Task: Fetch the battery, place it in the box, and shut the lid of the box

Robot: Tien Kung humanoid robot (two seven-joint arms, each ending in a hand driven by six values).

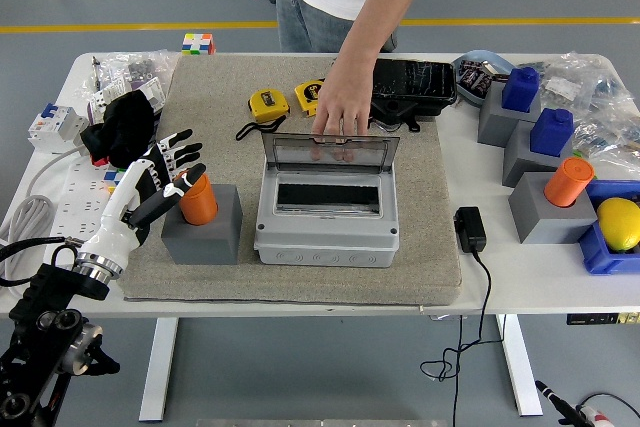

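While the person's hand (340, 107) props the box (327, 209) lid, left hand (158, 179) (fingers spread, empty) just beside the orange battery (198, 199), upright in its grey holder (203, 227)

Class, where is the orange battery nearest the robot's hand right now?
In the head view, the orange battery stands in a grey block left of the open box, beside the left hand.
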